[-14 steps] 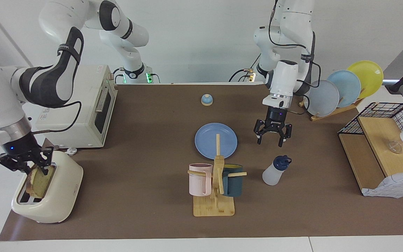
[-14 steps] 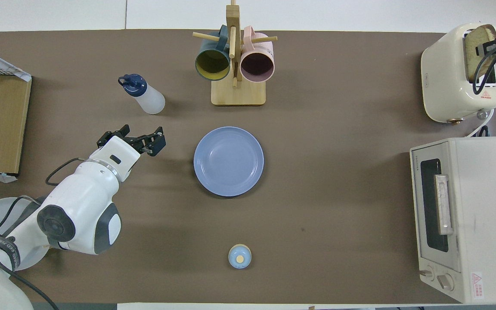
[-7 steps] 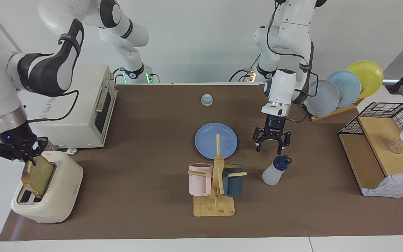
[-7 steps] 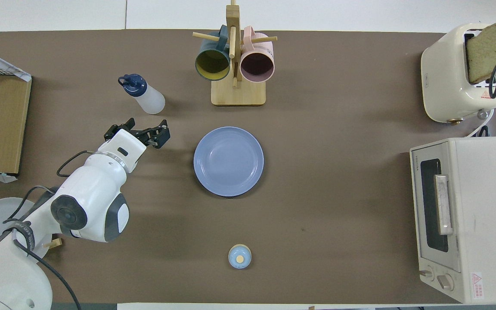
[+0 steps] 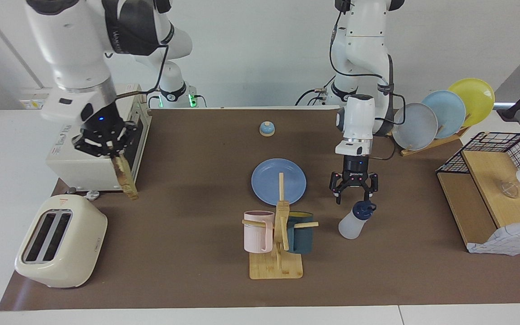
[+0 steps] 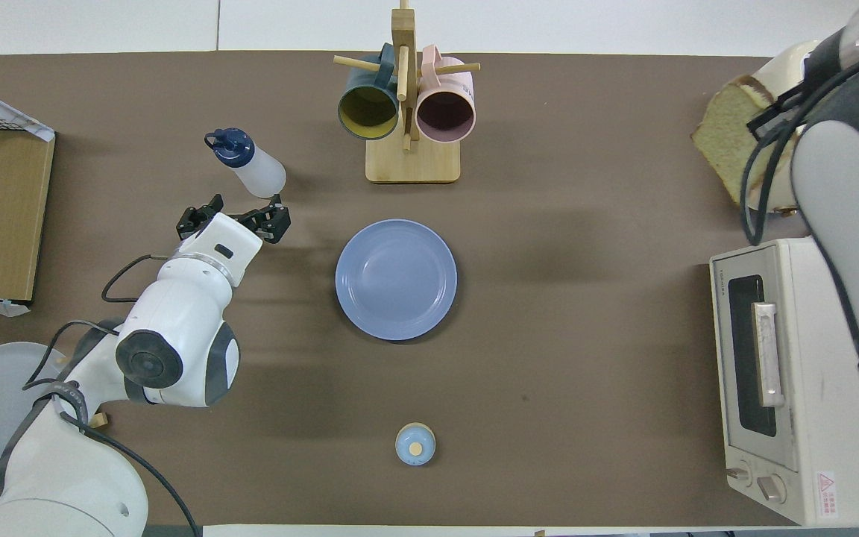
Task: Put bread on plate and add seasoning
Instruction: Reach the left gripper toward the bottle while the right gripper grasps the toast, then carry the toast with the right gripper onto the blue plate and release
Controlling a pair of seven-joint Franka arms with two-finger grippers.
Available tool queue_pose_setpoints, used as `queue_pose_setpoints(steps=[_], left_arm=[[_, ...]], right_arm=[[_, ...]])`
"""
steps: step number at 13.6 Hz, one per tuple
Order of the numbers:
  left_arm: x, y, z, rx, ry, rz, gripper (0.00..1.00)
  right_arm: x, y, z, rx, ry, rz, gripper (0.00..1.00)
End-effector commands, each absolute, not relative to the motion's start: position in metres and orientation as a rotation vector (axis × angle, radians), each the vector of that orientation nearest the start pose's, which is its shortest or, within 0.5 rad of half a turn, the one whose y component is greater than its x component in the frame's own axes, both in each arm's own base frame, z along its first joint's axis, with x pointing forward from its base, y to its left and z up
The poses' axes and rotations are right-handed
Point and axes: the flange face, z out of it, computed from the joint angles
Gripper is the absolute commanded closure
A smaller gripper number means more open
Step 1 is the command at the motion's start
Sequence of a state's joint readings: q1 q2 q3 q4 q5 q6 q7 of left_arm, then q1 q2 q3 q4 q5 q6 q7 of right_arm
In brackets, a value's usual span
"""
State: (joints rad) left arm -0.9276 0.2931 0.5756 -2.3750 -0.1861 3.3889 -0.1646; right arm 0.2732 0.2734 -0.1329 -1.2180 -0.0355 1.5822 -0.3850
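The right end effector (image 5: 112, 150) is clamped on the bread (image 5: 124, 175), which hangs below it above the tabletop (image 5: 188, 189); the left end effector (image 5: 354, 195), spread wide, hovers close to the seasoning (image 5: 355, 220), beside the plate (image 5: 269, 176)

Count of things on the brown desk (image 5: 197, 280), by kind.

One slice of bread (image 5: 124, 178); one blue plate (image 5: 269, 178) lying flat at the centre of the frame, and three more plates (image 5: 444, 113) standing in one rack at the upper right; two mugs (image 5: 257, 231), pink and dark teal, on one wooden mug stand (image 5: 276, 267); one white bottle (image 5: 355, 221) with a dark blue cap; one small blue bell (image 5: 266, 129); one cream toaster (image 5: 61, 248) with two slots at the lower left; one toaster oven (image 5: 106, 149); one wire-sided shelf (image 5: 494, 189) at the right edge; two robot arms, each with one hand (image 5: 354, 192).
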Motion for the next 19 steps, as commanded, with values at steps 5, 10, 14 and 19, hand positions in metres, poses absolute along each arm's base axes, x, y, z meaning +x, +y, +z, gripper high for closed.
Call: queue_pose_setpoints(steps=[5,10,14,19], left_arm=[[0.539,-0.199,0.302,-2.927,0.038,-1.312,0.00],[0.543,-0.189,0.304,-2.890,-0.001,-1.367,0.00],[0.563,-0.201,0.317,-2.863,0.012,-1.428,0.00],[0.572,-0.197,0.309,-2.841,0.002,-1.426,0.00]], right_arm=[[0.562,0.215,0.521,-2.757,-0.148,-0.264,1.00],[0.518,0.333,0.463,-2.581,0.181,-0.302,1.00],[0.484,0.327,0.395,-2.585,0.200,-0.303,1.00],[0.460,0.309,0.335,-2.553,0.021,-0.392,1.00]])
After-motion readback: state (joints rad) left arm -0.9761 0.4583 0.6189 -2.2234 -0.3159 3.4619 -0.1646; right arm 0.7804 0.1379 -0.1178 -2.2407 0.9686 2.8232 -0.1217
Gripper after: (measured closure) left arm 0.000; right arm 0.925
